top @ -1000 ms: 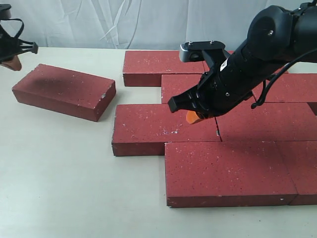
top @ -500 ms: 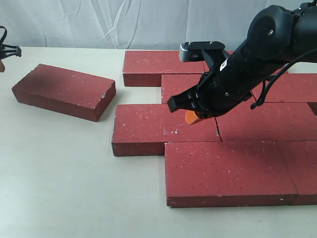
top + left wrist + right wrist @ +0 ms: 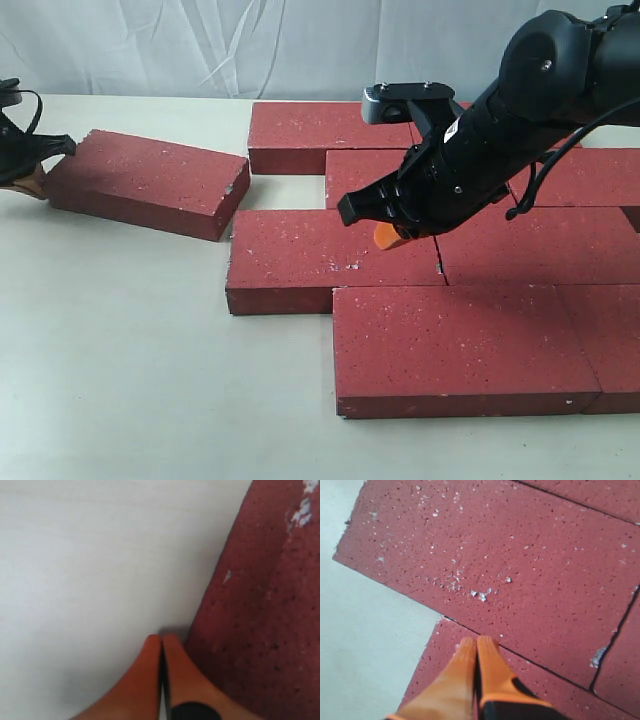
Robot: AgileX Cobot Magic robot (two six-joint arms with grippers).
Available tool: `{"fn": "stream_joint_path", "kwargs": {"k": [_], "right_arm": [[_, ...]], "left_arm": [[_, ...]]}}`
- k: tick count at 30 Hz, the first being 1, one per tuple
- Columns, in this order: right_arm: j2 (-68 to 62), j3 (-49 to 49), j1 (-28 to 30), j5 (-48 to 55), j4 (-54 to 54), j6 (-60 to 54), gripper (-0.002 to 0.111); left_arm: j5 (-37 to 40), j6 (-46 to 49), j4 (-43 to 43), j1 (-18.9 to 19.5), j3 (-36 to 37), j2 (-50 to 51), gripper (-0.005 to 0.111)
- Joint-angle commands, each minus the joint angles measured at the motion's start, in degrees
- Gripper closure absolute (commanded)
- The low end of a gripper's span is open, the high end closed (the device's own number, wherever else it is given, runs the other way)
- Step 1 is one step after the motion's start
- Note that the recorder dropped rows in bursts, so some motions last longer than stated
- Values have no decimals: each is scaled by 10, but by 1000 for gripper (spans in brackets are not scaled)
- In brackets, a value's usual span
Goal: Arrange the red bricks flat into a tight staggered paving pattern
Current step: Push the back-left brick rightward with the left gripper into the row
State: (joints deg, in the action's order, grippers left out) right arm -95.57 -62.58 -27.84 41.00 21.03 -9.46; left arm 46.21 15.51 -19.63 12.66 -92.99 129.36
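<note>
The red bricks (image 3: 440,290) lie flat on the pale table (image 3: 120,380) in stepped rows, edges tight, with thin dark seams between them. The paving runs out of the exterior view on the right, so the far-right bricks are cut off and the full count cannot be made out. The right arm also covers much of the middle rows. One loose brick (image 3: 148,183) lies flat but skewed, apart from the rest on the left. Its right end sits near the back-row brick (image 3: 325,130) and near the back left corner of the second-row brick (image 3: 320,255), touching neither. A chipped white corner shows on that end. At its other end is the left gripper (image 3: 30,170), partly cut off by the picture's edge. In the left wrist view its orange fingers (image 3: 145,680) are pressed together with nothing between them, tips on the table right beside the brick's end face (image 3: 260,610); whether they touch it is hard to tell. The right gripper (image 3: 392,235) hangs over the middle of the paving, its orange fingers (image 3: 460,675) likewise pressed together over a seam at a stepped corner; they are not touching the brick. Bare table is open left of and in front of the paving. An open notch lies left of the third-row brick (image 3: 365,175). A white cloth (image 3: 200,45) hangs behind.
</note>
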Motion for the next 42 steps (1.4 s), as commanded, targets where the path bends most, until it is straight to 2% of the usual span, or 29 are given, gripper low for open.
{"fn": "stream_joint_path", "kwargs": {"k": [1, 7, 21, 32, 37, 42], "right_arm": [[0, 0, -2, -4, 1, -3, 109], [0, 0, -2, -4, 3, -3, 109], [0, 0, -2, -4, 5, -3, 109], [0, 0, -2, -3, 7, -3, 109], [0, 0, -2, -3, 7, -3, 109], [0, 0, -2, -3, 7, -3, 109]], "left_arm": [[23, 2, -6, 3, 0, 0, 107], [61, 2, -39, 3, 0, 0, 107], [109, 2, -54, 3, 0, 0, 107], [108, 33, -85, 3, 52, -2, 107], [105, 74, -123, 3, 57, -5, 107], [72, 74, -114, 3, 57, -20, 107]]}}
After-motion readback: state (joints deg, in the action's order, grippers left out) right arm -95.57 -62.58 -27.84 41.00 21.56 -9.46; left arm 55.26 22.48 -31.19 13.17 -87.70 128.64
